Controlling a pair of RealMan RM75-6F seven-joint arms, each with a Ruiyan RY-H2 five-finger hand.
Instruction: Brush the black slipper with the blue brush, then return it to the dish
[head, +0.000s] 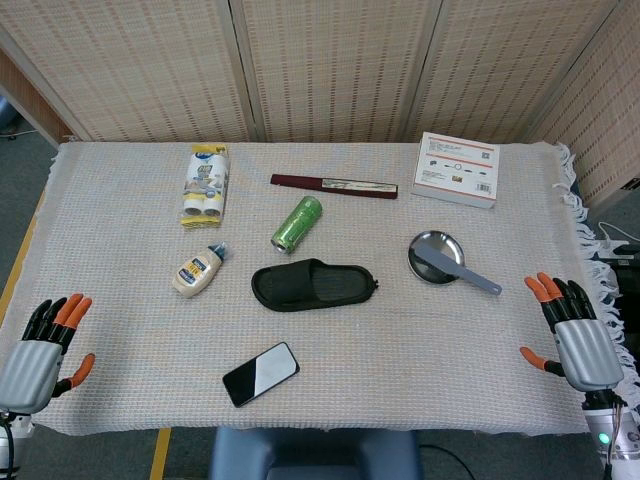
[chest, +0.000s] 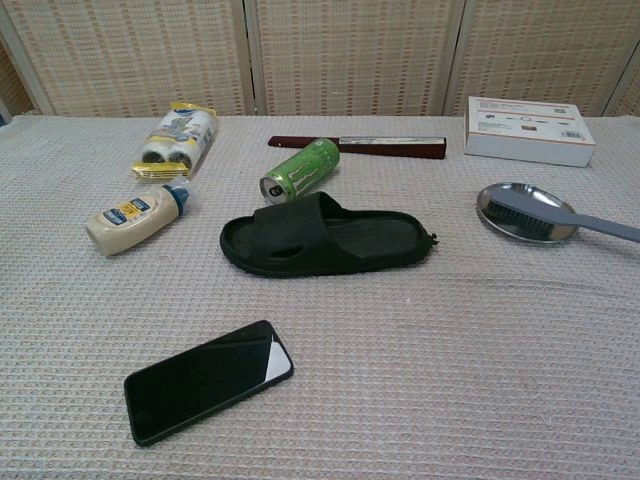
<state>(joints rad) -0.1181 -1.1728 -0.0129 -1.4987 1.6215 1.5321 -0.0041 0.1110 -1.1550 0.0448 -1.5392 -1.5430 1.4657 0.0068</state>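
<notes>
The black slipper (head: 312, 284) (chest: 325, 235) lies flat near the middle of the table. To its right the blue brush (head: 458, 268) (chest: 570, 217) rests with its head in the round metal dish (head: 435, 257) (chest: 500, 212) and its handle pointing out to the right. My left hand (head: 45, 345) hovers at the table's near left corner, fingers spread and holding nothing. My right hand (head: 575, 335) is at the near right edge, fingers apart and empty, some way from the brush handle. Neither hand shows in the chest view.
A green can (head: 296, 223) lies on its side behind the slipper. A mayonnaise bottle (head: 197, 270) and a yellow packet (head: 205, 184) sit to the left. A black phone (head: 260, 373) lies near the front edge. A dark red flat case (head: 333, 186) and a white box (head: 457, 168) are at the back.
</notes>
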